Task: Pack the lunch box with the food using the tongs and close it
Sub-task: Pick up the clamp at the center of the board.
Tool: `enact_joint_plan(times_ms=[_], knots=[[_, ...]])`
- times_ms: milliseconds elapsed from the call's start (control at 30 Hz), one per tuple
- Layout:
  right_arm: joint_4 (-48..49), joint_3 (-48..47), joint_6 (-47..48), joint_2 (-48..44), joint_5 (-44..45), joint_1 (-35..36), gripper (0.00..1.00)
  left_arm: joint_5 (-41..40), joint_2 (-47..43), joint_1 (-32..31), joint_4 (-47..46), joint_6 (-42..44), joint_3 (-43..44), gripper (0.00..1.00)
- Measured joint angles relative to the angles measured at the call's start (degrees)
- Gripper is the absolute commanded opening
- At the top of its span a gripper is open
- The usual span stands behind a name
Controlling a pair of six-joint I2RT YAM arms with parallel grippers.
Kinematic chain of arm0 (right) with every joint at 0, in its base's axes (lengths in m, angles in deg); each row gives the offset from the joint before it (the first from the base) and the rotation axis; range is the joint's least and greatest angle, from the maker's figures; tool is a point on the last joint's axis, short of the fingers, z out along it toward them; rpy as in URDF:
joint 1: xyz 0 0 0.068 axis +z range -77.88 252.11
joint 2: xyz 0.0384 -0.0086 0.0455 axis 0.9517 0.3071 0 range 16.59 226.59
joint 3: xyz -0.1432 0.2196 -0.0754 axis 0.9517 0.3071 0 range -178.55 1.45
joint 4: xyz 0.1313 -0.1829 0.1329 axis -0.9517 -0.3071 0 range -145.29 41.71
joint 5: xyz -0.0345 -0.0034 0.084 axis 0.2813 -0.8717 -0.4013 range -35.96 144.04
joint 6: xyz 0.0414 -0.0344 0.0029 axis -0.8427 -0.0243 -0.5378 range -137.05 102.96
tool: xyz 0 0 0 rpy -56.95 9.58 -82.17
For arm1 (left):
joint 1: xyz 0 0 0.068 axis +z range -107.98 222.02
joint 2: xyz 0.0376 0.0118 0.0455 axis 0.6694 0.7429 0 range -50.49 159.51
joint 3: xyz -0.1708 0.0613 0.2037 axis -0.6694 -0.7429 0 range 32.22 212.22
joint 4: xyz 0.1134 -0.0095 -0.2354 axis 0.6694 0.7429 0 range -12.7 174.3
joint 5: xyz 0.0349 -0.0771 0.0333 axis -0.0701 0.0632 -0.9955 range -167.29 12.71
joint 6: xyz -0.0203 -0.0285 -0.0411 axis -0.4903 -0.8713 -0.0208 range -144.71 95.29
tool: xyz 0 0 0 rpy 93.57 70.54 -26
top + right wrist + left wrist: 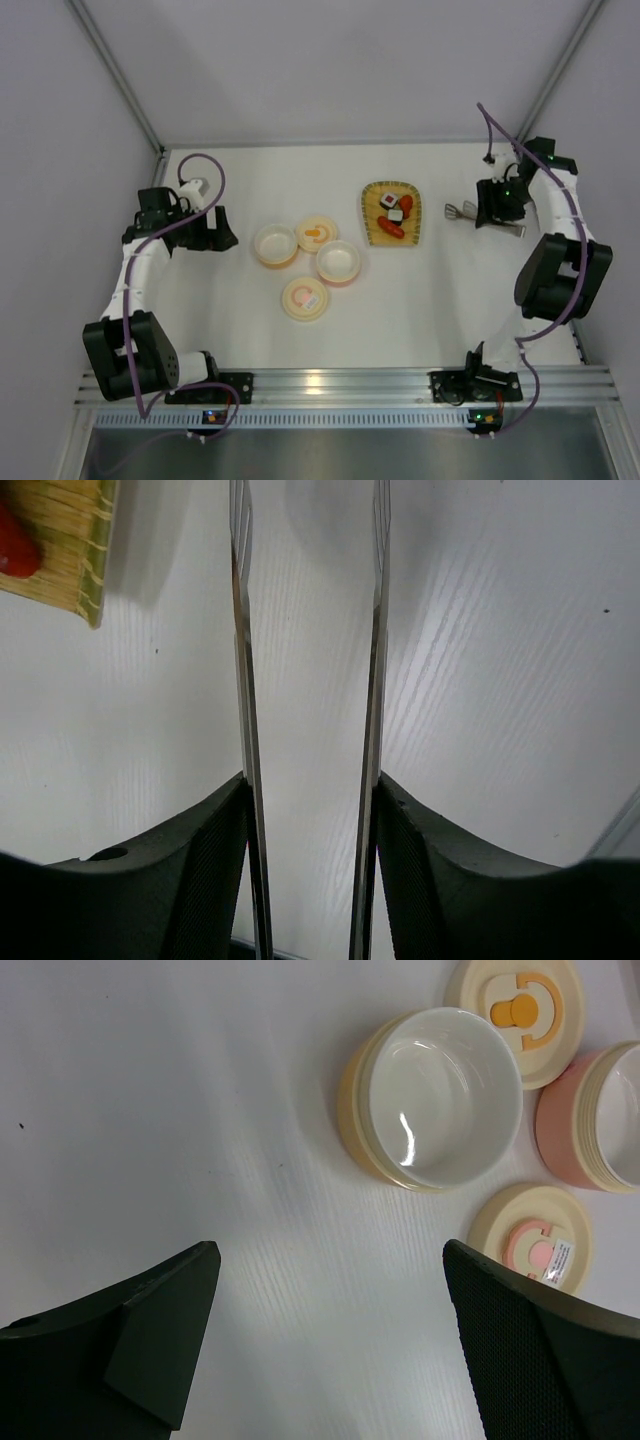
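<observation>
Sitting just left of the slim silver metal tongs [243, 660]: woven yellow tray [62, 550]. Tongs pinched by right gripper [312, 810], fingers half-closed; left gripper [330, 1270] wide, empty.

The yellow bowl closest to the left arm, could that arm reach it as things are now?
Probably yes. The left gripper is open and empty, and the yellow bowl sits just ahead of it with only bare table between them; nothing blocks the way.

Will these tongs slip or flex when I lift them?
The tongs have thin, parted arms, probably springy under the right gripper. Polished metal may slide on its pads. Long, held near the middle, they could tilt.
</observation>
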Motion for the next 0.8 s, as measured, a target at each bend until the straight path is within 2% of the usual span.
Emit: enact_joint_plan(times_ms=[233, 467, 600, 800], knots=[[-4.1, -4.7, 1.3, -5.8, -1.5, 0.0, 0.50, 0.6, -0.3, 0.0, 0.2, 0.0, 0.4, 0.98], [-7.5, -8.6, 2.4, -7.8, -4.8, 0.9, 0.50, 0.7, -0.5, 0.0, 0.8, 0.0, 0.7, 0.98], [-7.8, -9.1, 3.1, -8.6, -4.4, 5.6, 0.50, 0.9, -1.3, 0.0, 1.5, 0.0, 1.2, 0.98], [-7.7, -9.1, 3.1, -10.4, -2.7, 17.6, 0.50, 2.2, -1.7, 0.0, 3.0, 0.7, 2.4, 0.98]])
